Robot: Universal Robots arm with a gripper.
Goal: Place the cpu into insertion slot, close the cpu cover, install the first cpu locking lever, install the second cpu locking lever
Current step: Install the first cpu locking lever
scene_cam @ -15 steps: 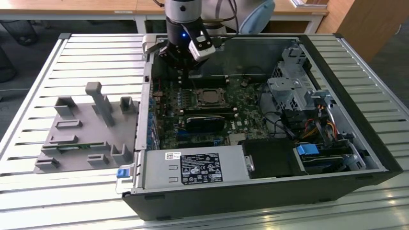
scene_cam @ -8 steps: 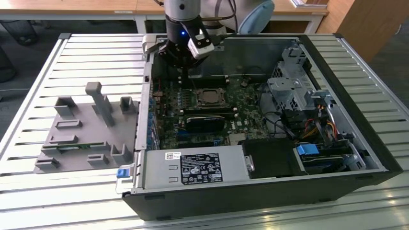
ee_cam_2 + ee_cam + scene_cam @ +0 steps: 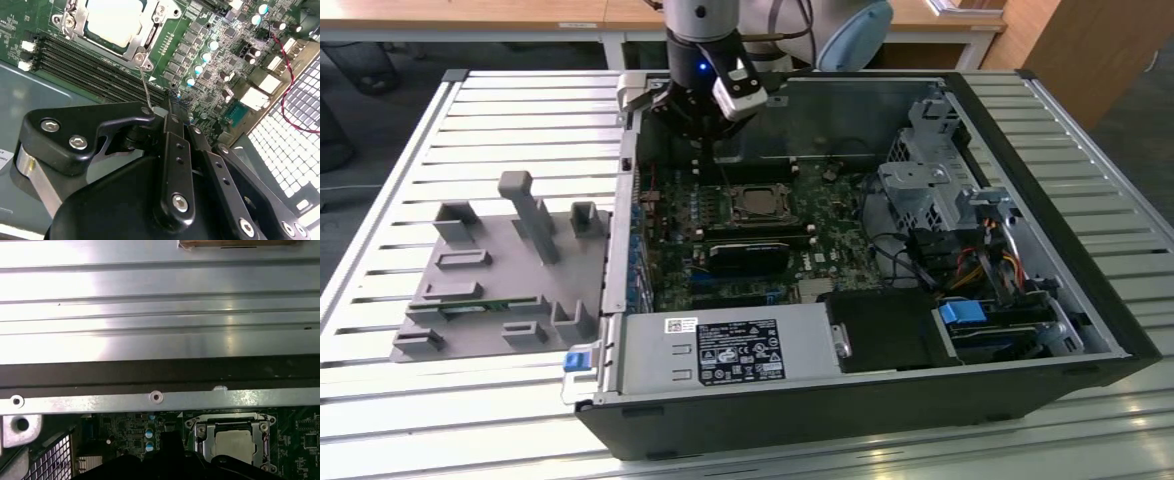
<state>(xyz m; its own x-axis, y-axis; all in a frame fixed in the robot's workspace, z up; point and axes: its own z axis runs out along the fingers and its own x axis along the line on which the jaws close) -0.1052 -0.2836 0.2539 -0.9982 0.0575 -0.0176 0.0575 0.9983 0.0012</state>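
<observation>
The cpu (image 3: 758,203) lies flat in the insertion slot on the green board, its pale metal top (image 3: 112,20) showing. The silver cpu cover (image 3: 150,35) sits down around it, framing the chip (image 3: 235,445) in both wrist views. A thin wire locking lever (image 3: 146,87) rises from the socket's corner to my gripper (image 3: 159,114), whose black fingers are shut on the lever's upper end. In the exterior view the gripper (image 3: 707,130) hangs just beyond the socket, near the case's far wall. The slot itself is hidden under chip and cover.
Black memory slots (image 3: 90,65) run beside the socket. A black heatsink-like block (image 3: 754,250) and the grey power supply (image 3: 720,350) lie nearer the front. A drive cage (image 3: 934,190) fills the exterior view's right. A grey fixture (image 3: 494,270) stands outside the case.
</observation>
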